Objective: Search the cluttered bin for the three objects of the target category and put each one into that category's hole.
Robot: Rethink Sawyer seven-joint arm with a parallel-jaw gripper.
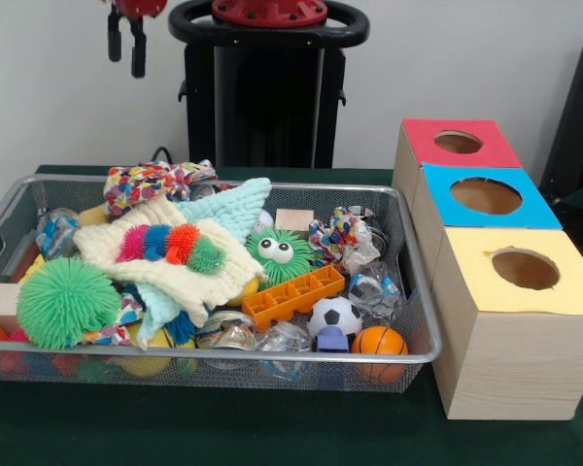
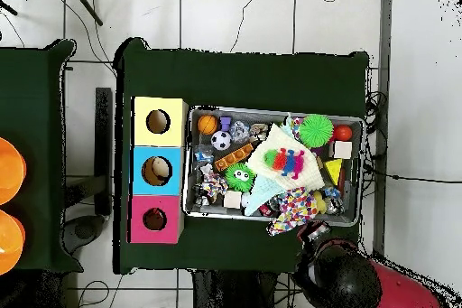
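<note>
Front view: gripper (image 1: 125,44) hangs high above wire bin (image 1: 420,291), jaws parted, empty (clutter heaped inside); three holed boxes (image 1: 517,320) stand beside it.

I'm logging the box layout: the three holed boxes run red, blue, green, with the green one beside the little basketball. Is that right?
Not quite: the third box is yellow-topped, not green. The front view shows red, blue, then yellow, and the yellow one sits nearest the little basketball.
</note>
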